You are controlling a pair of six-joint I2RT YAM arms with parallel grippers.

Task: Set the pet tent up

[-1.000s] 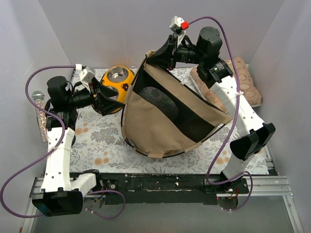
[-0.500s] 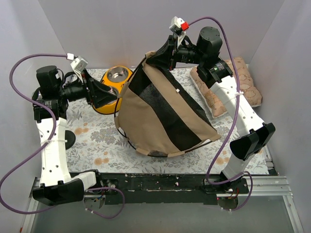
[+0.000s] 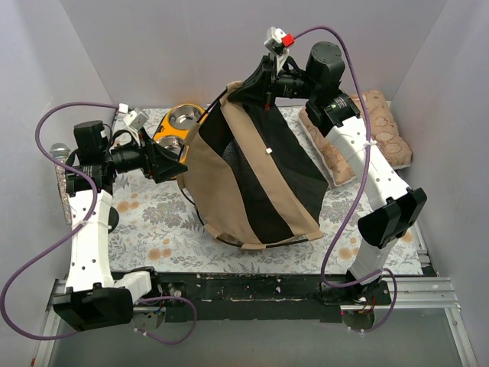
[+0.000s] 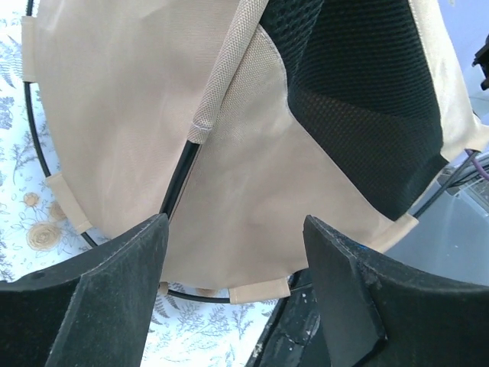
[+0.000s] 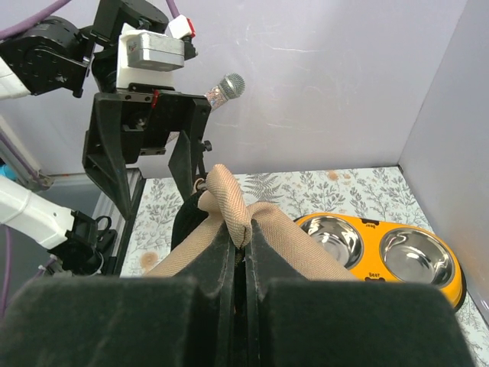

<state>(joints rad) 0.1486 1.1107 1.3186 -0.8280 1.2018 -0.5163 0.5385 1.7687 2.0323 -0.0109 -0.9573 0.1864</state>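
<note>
Slippage is the main worry. The pet tent (image 3: 252, 180) hangs half-collapsed over the middle of the floral mat (image 3: 149, 222), lower rim towards the near side. It seems to hang from one tan webbing loop (image 5: 229, 200), pinched in the closed jaws of the right gripper (image 3: 256, 86) at the tent's far top. If that loop slides out, the shell would likely flop flat.

The left gripper (image 4: 235, 229) stands wide with nothing between its fingers, just beside the tent's left flank (whether it touches the canvas I cannot tell). Closing there could catch loose fabric instead of the thin black pole (image 4: 180, 186). A pull on cloth alone may twist the frame rather than spring it open.

The patterned cushion (image 3: 386, 130) lies at the far right, partly under the right arm, where a swinging panel might drag it. The yellow double bowl (image 3: 182, 122) sits far left, just behind the left gripper, crowding its retreat. A microphone (image 3: 59, 153) stands by the left wall, well apart from the tent.
</note>
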